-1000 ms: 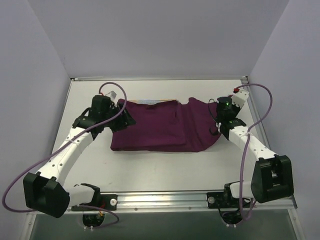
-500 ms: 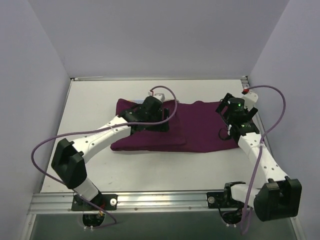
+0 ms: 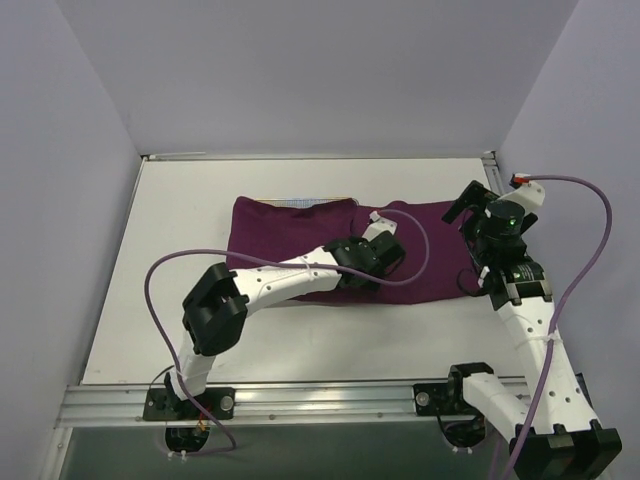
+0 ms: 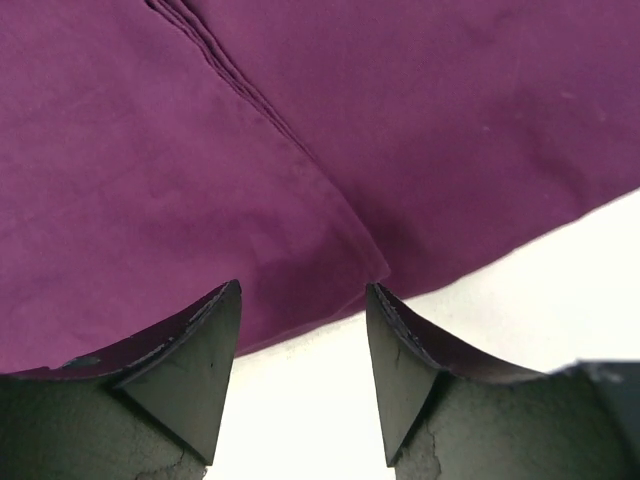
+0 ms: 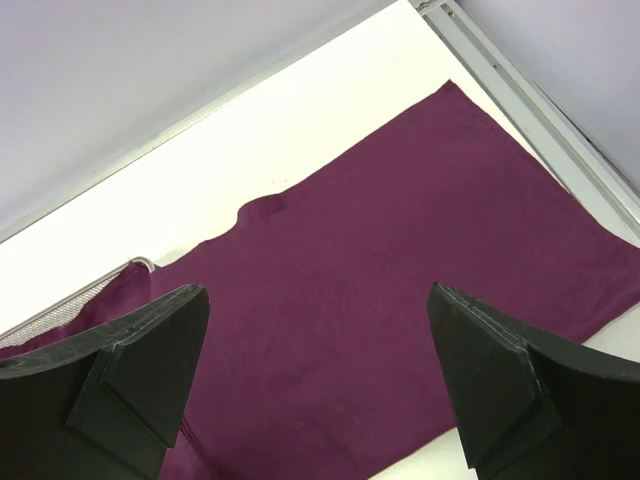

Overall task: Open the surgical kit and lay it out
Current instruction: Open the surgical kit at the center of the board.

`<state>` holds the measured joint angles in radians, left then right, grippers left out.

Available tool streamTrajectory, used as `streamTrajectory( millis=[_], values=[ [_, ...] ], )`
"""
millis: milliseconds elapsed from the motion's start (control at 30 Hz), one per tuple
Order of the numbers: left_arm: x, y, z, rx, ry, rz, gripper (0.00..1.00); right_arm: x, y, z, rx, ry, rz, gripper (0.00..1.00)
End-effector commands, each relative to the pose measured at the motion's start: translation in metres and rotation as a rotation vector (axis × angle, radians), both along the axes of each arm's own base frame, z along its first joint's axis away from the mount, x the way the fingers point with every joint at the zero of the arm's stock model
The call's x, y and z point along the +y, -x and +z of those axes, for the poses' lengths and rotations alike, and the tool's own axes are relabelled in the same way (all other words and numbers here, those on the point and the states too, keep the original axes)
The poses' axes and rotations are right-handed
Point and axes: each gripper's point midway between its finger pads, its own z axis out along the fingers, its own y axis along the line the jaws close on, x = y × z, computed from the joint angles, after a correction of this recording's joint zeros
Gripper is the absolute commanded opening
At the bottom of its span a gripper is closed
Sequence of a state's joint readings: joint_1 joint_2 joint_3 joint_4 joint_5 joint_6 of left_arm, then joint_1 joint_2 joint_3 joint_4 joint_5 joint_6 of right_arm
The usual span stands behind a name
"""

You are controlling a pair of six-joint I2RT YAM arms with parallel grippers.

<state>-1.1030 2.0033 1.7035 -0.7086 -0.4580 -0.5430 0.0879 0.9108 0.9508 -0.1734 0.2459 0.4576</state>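
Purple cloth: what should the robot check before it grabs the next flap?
1. Left gripper open, nothing pinched: ok.
2. Right gripper open, holding nothing: ok.
3. Flap corner just ahead of the left fingertips: ok.
4. Purple cloth fully spread: not ok, layers are folded over.
5. Wire tray uncovered: not ok, only a strip along its back edge peeks out.
6. Instruments in place: cannot tell, hidden.

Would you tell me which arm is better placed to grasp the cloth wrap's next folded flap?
Left. The left gripper, open, faces the folded flap's corner at the near edge of the cloth wrap; the right gripper, also open, hovers over already flat cloth.
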Motion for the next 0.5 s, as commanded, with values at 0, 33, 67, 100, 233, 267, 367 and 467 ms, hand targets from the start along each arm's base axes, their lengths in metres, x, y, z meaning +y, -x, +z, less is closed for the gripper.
streamTrajectory(
  millis=[0,33,67,100,233,267,367,467],
  values=[
    [0.001,-0.012,0.011,-0.067,-0.043,0.051,0.61,-0.003,0.006,0.012,-0.024,0.012,0.004,0.96],
    [-0.001,-0.011,0.012,-0.075,-0.046,0.049,0.61,-0.003,0.007,0.012,-0.027,0.011,0.005,0.96],
    [-0.002,-0.011,0.008,-0.074,-0.055,0.050,0.60,-0.002,0.007,0.012,-0.029,0.011,0.009,0.96],
    [-0.003,-0.012,0.007,-0.073,-0.056,0.053,0.59,-0.002,0.006,0.012,-0.031,0.010,0.010,0.96],
    [-0.007,-0.013,0.002,-0.081,-0.065,0.053,0.58,0.000,0.005,0.011,-0.037,0.005,0.023,0.96],
    [-0.009,-0.013,0.000,-0.084,-0.068,0.052,0.56,0.000,0.004,0.011,-0.037,0.004,0.023,0.96],
    [-0.013,-0.012,0.000,-0.090,-0.064,0.047,0.56,0.001,0.004,0.010,-0.035,0.001,0.028,0.96],
    [-0.018,-0.011,0.001,-0.091,-0.051,0.040,0.56,0.002,0.004,0.008,-0.037,-0.001,0.032,0.96]
  ],
)
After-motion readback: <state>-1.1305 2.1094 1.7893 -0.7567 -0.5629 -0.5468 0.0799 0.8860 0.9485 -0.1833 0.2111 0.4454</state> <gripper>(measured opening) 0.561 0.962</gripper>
